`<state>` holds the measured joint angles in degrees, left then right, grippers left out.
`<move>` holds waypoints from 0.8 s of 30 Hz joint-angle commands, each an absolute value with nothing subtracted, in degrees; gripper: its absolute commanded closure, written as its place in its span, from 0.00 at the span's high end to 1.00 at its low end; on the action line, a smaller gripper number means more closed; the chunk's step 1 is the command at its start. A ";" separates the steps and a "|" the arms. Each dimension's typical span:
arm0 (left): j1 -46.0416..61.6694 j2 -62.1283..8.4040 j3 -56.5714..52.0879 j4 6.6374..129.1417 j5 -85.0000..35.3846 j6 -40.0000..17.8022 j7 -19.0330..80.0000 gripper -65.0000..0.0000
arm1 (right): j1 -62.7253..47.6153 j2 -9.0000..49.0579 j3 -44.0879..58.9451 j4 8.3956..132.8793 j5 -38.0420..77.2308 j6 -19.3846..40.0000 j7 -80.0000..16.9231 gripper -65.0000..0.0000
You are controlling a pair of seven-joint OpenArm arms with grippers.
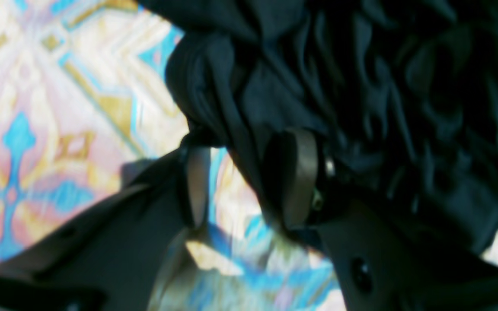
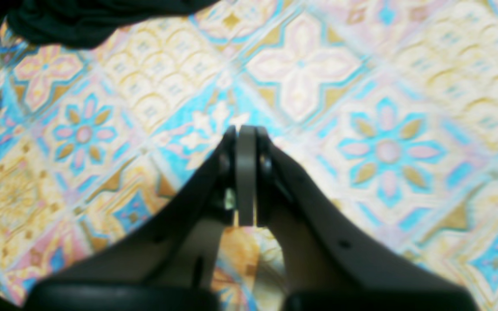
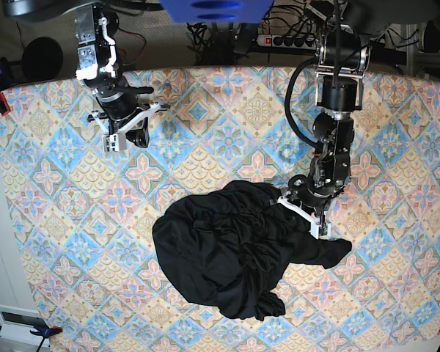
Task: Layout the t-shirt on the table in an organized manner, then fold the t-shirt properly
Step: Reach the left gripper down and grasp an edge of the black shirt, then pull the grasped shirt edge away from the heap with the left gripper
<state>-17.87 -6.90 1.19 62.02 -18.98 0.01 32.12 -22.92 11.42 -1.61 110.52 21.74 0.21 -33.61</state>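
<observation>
L hand open, fingers astride a bunched fold of the t-shirt, fabric touching one finger, rest heaped beyond it on table. R hand closed, empty, above bare cloth, shirt well apart.

Matt black cloth t-shirt lies creased on the table, smooth patterned cloth.

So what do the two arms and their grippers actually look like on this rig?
Both arms are black, built from chunky cylindrical joint segments. The left arm has a thick black cable looping beside it; the right arm carries white bracket parts near its wrist. The left gripper and the right gripper each have dark curved fingers with black faces. No markings are readable.
</observation>
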 commanded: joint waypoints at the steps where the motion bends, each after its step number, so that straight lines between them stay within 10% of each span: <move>1: -18.77 -6.46 1.36 62.02 -19.12 -0.31 32.75 0.41 | -22.55 11.74 -1.36 111.52 22.02 0.40 -32.22 0.00; 5: -18.77 -4.44 1.36 62.02 -19.12 -0.40 33.10 0.35 | -22.46 11.74 -1.36 111.43 22.02 0.40 -32.22 0.00; 11: -17.54 -5.23 1.10 62.20 -19.21 -0.40 33.10 0.00 | -22.46 11.74 -1.36 110.64 22.02 0.40 -32.22 0.00; 24: 6.55 -23.16 -6.29 88.13 -29.85 -0.40 33.10 0.00 | -15.78 11.74 -5.32 106.24 22.02 0.40 -32.40 0.00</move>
<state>6.79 -22.00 -5.48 87.29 -30.55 -0.93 33.78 -15.99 11.40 -5.52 105.34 21.50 0.25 -33.80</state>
